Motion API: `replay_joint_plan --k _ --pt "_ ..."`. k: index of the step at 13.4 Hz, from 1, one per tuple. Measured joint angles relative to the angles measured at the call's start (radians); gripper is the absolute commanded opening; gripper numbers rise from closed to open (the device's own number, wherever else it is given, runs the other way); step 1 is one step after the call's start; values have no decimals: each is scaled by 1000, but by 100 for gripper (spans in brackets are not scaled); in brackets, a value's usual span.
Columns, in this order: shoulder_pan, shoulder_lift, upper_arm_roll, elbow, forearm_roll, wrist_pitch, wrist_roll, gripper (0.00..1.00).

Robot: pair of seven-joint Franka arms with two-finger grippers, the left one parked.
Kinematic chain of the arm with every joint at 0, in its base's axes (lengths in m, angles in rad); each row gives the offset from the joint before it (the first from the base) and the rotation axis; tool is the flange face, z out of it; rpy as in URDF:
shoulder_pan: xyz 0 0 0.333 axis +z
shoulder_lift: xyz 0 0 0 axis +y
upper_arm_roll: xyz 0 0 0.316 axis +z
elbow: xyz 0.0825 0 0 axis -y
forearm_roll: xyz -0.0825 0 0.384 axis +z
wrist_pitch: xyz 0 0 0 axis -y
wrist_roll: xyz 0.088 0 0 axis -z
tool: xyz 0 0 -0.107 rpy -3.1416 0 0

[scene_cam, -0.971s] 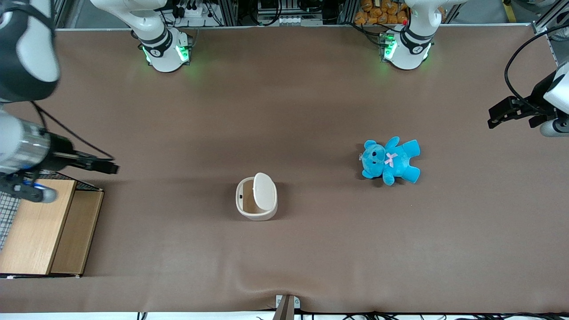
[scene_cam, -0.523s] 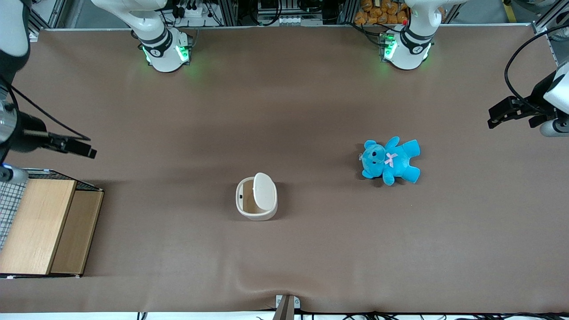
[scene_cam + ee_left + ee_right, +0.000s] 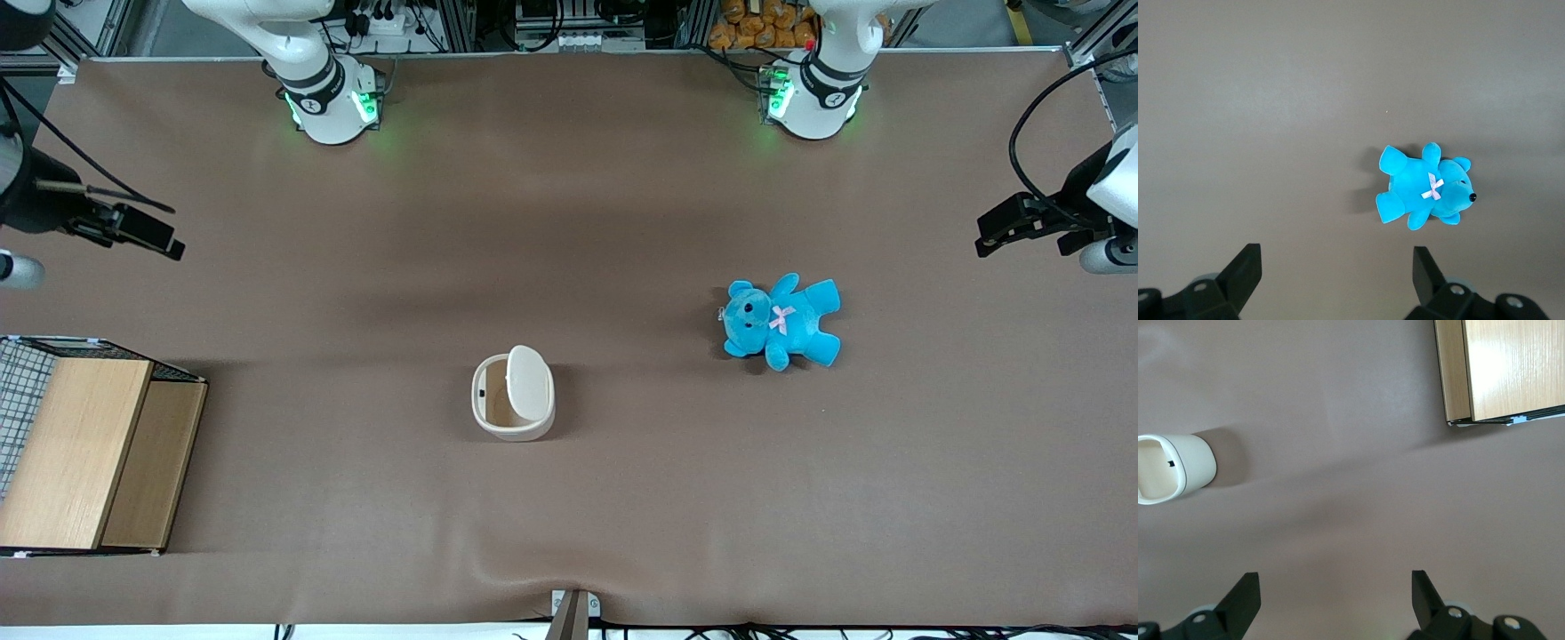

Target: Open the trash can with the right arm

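The trash can (image 3: 513, 397) is a small cream-white bin standing on the brown table (image 3: 569, 222), nearer the front camera than the table's middle. Its flip lid (image 3: 528, 380) is tipped up on edge, and the tan inside shows beside it. My right gripper (image 3: 164, 240) hangs above the table toward the working arm's end, well apart from the can and touching nothing. In the right wrist view the gripper (image 3: 1335, 577) is open over bare table, with the trash can (image 3: 1168, 468) at the frame's edge.
A wooden box with wire mesh (image 3: 89, 453) sits at the working arm's end, nearer the front camera than my gripper; its corner (image 3: 1501, 370) shows in the right wrist view. A blue teddy bear (image 3: 781, 322) lies toward the parked arm's end.
My right gripper has moved away from the front camera and off the wooden box, toward the table's end. The trash can, its lid and the bear have not moved.
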Motion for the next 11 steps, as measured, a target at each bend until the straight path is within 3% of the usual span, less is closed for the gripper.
replay_joint_plan --k 11 --pt "-10 -13 7 -9 -53 21 -56 100"
